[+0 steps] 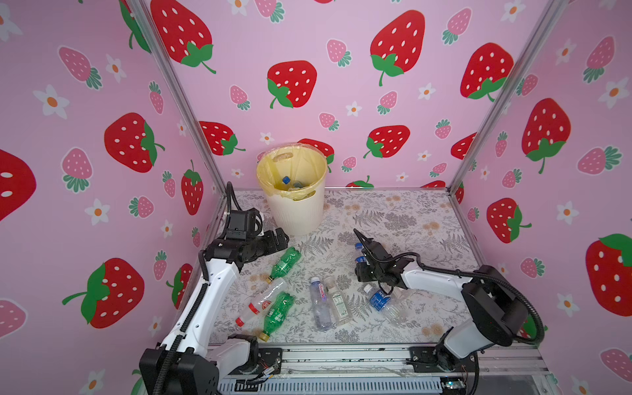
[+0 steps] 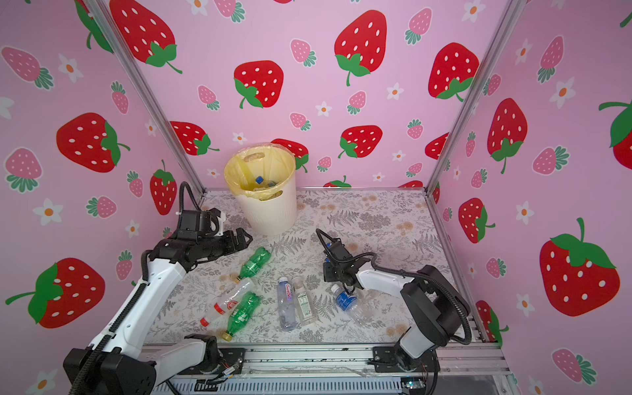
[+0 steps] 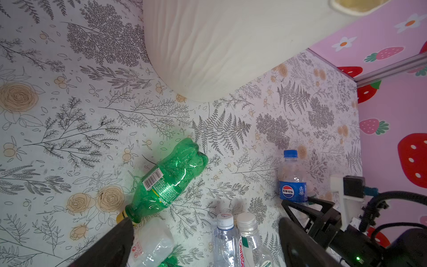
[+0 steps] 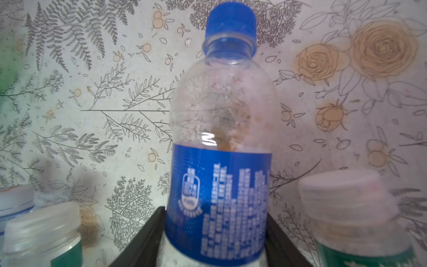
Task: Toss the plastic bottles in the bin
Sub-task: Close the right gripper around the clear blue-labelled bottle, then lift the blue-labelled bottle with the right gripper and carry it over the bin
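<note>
**Strawberry Walls**

Pink walls (image 1: pixel 345 41) with big red strawberries and white flowers. Below, a pale tabletop (image 1: pixel 403 219) with grey ferns and tan roses. Metal posts (image 1: pixel 180 99) in the back corners, metal rail (image 1: pixel 342 357) along the front.

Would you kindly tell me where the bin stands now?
In both top views the bin stands at the table's back edge, left of centre, just beyond the left gripper and a green bottle.

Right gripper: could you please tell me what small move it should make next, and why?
Probably a short, straight lift. The right gripper has its fingers against both sides of the blue-capped bottle, which lies on its side with white-capped bottles close by. Rising first should clear them before any swing towards the bin.
</note>
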{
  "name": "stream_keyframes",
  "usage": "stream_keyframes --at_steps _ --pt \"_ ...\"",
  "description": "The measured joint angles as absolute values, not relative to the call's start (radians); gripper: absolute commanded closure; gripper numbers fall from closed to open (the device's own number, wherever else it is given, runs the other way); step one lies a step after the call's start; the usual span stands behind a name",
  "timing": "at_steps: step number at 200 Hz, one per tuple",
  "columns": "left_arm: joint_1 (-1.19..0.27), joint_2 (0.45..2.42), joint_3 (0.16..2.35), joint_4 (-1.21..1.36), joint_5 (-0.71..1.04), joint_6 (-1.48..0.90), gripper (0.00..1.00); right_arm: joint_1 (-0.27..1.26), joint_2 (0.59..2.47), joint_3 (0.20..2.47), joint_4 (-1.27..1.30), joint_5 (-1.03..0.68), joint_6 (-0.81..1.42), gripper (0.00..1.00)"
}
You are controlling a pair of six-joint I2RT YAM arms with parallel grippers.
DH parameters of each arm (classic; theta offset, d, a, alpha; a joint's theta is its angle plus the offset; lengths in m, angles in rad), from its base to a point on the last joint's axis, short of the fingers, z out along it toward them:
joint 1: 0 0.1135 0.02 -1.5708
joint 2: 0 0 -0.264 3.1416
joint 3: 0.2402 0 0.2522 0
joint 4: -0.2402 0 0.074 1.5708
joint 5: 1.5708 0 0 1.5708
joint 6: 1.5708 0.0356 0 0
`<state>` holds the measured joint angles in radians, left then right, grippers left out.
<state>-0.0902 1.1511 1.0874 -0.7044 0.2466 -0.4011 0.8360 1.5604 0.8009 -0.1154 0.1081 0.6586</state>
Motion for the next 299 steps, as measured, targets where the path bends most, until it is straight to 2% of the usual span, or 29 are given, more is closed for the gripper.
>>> stream_keyframes --at_steps 133,299 --pt "-0.069 1.146 1.064 -0.658 0.281 -0.432 0.01 0.838 1.374 0.807 -0.102 0.157 0.669 0.48" --pt "-0.065 1.145 1.061 -0.655 0.279 -0.441 0.01 0.838 1.346 1.097 -0.107 0.17 0.562 0.48"
